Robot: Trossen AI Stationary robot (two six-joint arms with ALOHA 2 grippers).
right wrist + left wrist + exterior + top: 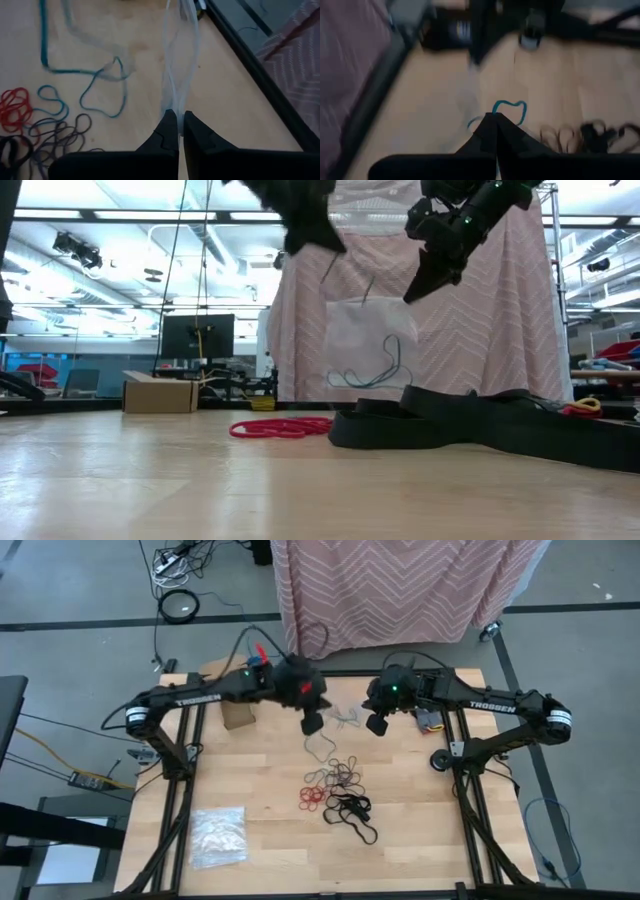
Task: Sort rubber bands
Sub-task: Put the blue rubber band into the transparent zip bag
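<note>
A clear plastic bag (365,335) hangs from my right gripper above the table's far middle, and thin blue rubber bands (378,375) show in its lower part. My left gripper (312,723) is shut clear of the bag, above its left top. My right gripper (377,724) is shut at its right top. Loose rubber bands lie on the wood nearer the near edge: tan and dark loops (338,776), a red cluster (311,798) and larger black ones (352,810). My left gripper (493,117) is shut above the bag's upper left corner (327,272), not touching it. The bag hangs clear below it. My right gripper (180,114) pinches the bag's upper right edge (178,100) between its two fingertips, slanting down from above. The gathered film (179,55) runs on past the fingers, and the bag hangs clear of the table.
A second clear bag (218,836) lies near the table's near left corner. A small cardboard box (238,716) stands at the far left. A pink patterned cloth (400,590) hangs beyond the far edge. Bare wood shows on the near right (430,830).
</note>
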